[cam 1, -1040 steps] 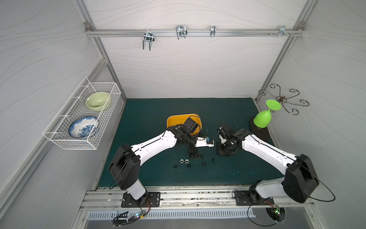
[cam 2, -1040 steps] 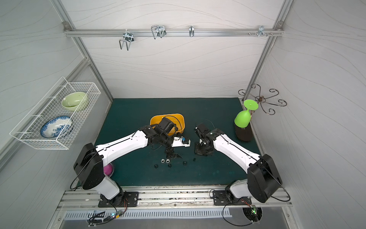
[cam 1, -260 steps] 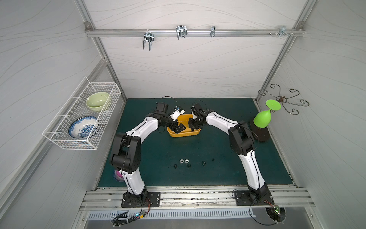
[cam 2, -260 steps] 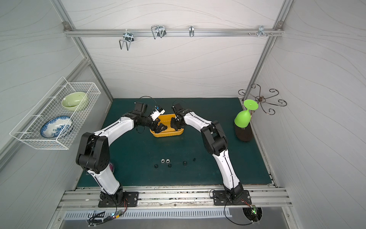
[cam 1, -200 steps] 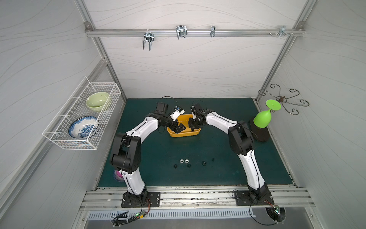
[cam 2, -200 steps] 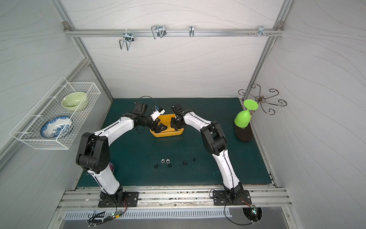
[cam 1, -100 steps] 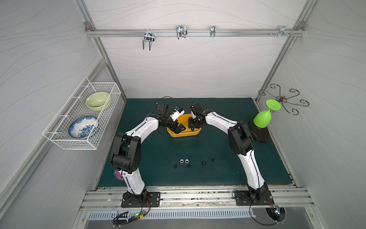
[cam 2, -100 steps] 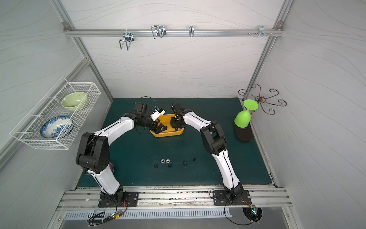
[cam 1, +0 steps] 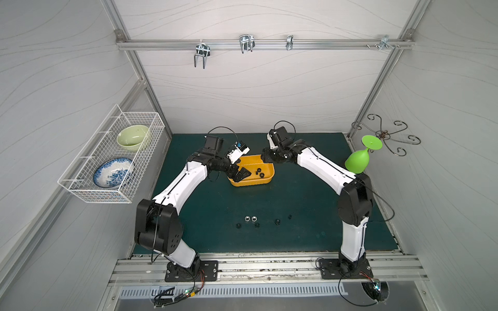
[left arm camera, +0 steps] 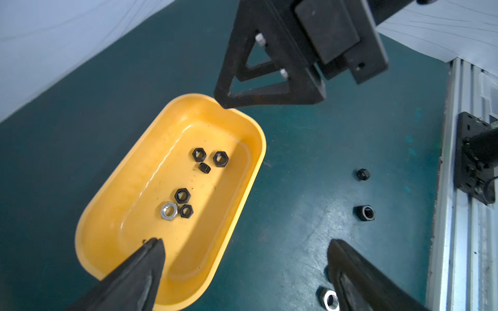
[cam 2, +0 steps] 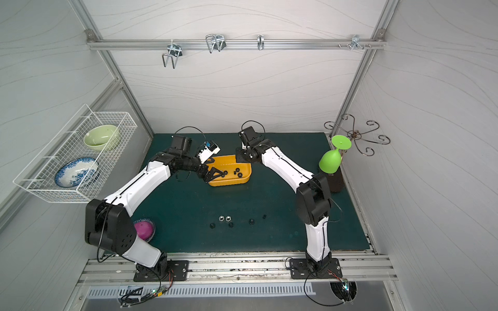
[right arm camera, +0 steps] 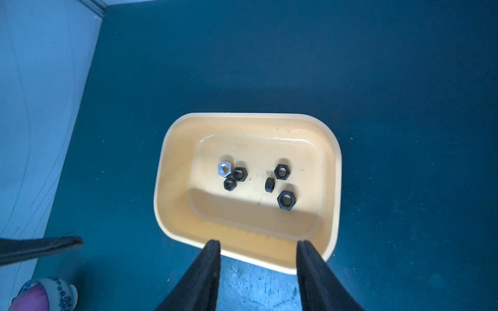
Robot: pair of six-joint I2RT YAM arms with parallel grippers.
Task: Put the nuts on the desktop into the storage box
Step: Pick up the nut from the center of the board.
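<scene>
The yellow storage box (cam 1: 250, 183) (cam 2: 229, 183) stands on the dark green desktop (cam 1: 215, 204) toward the back. Several nuts lie in it, mostly black (right arm camera: 286, 199) (left arm camera: 220, 158) and one silver (right arm camera: 224, 168). More nuts rest on the desktop nearer the front: two silver (cam 1: 246, 218) (cam 1: 253, 218) and several black (cam 1: 276, 222) (cam 2: 252, 221). My left gripper (cam 1: 239, 175) (left arm camera: 244, 243) hangs open over the box's left end, empty. My right gripper (cam 1: 265, 159) (right arm camera: 258, 243) hovers at the box's back right rim, jaws apart with nothing between them.
A white wire basket (cam 1: 113, 159) on the left wall holds a green bowl and a blue-patterned plate. A green goblet (cam 1: 358, 160) stands on a dark block at the right edge. A pink bowl (cam 2: 144, 229) sits behind the left arm's base. An aluminium rail (left arm camera: 458, 188) borders the front.
Both arms came from the loose nuts at the front to the box. Over the last second the right jaws have spread apart above the box; the left gripper stayed open and shifted slightly left.
</scene>
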